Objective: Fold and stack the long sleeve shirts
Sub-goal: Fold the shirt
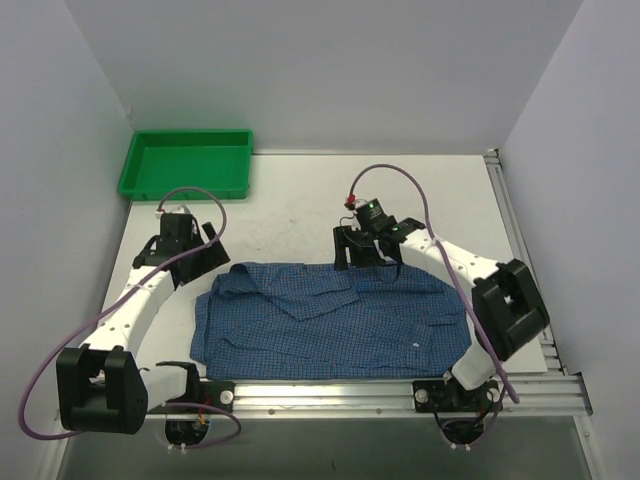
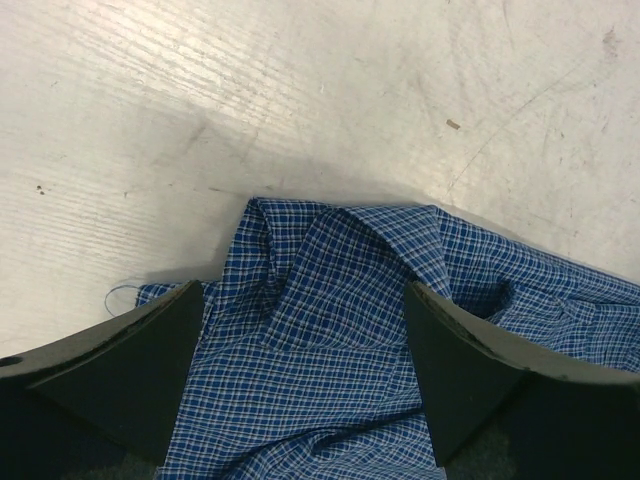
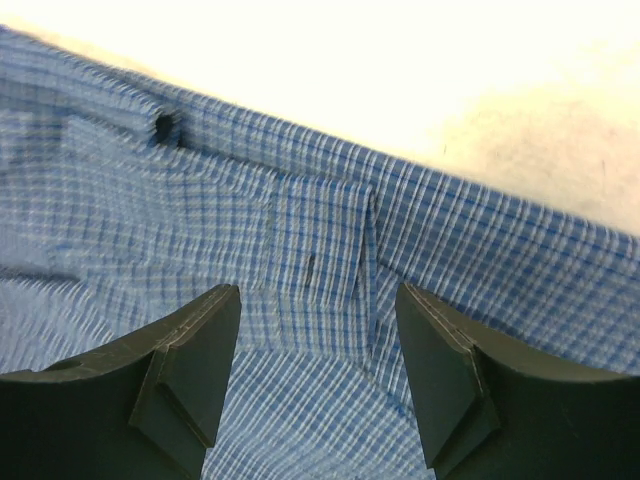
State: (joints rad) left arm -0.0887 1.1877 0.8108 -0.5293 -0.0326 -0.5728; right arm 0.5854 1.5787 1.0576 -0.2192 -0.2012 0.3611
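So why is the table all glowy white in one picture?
Right wrist view: glare washes out the table, and the shirt looks soft at left. Left wrist view: sharp, scratches show, a faint shadow beside the shirt. Top view: even light.

BLOCKED: green tray [image 1: 186,163] in the 10 o'clock corner; shirt [image 1: 330,320] spread across 5 to 7 o'clock by the near edge | FREE: bare table [image 1: 290,205] from 12 to 3 o'clock, right of the tray.
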